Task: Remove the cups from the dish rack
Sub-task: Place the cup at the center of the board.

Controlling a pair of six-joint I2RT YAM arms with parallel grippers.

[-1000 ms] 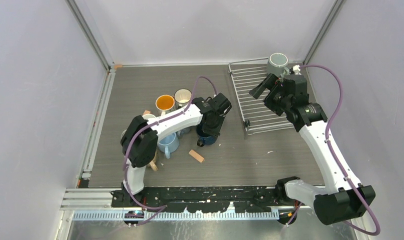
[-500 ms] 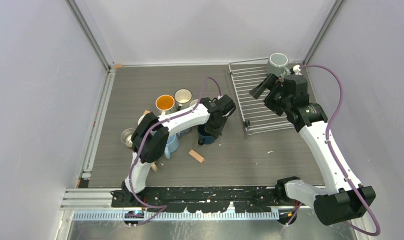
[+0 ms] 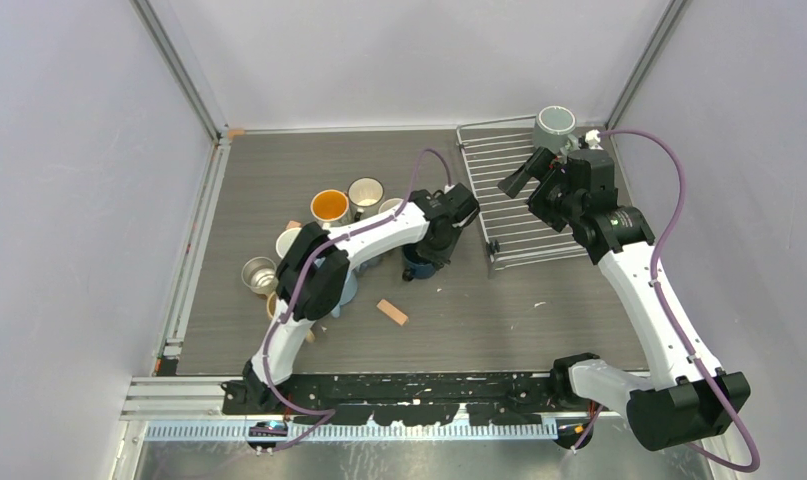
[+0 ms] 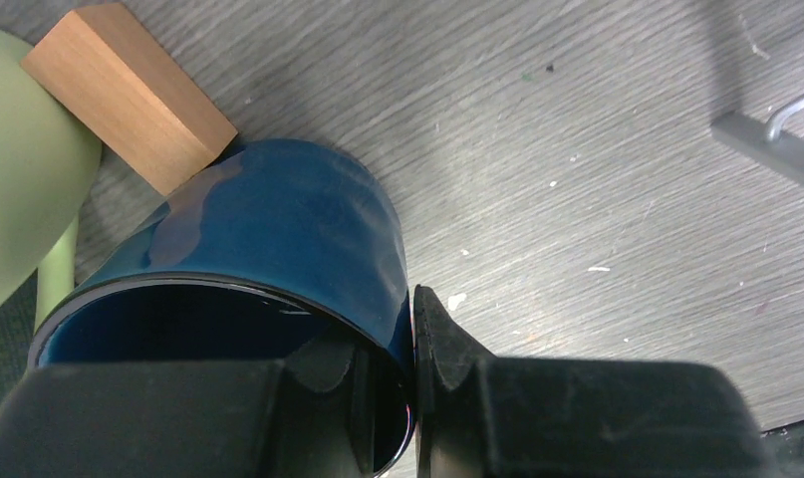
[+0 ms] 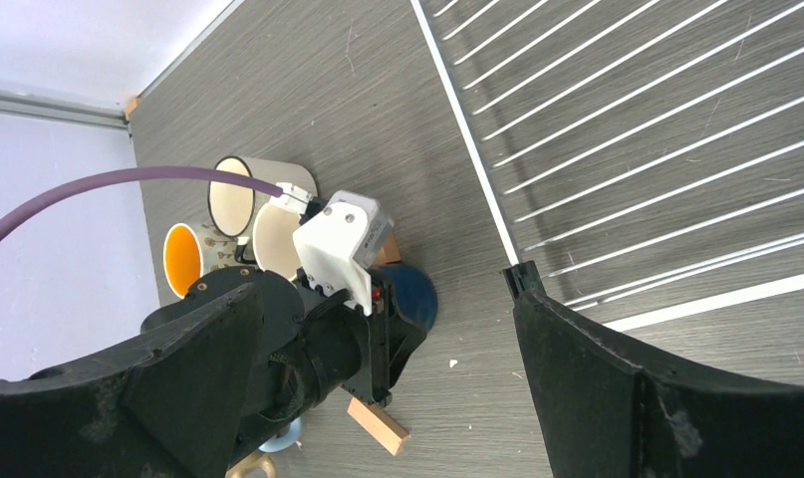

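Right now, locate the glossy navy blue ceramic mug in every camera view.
Top external: navy mug centre, just left of the silver wire dish rack's near corner.
Left wrist: lower left, rim pinched by the left gripper.
Right wrist: below centre, left of the rack.
Shared landmark: the dish rack.

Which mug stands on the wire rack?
The grey-green mug at the rack's far corner; the other mugs are off it, to its left.
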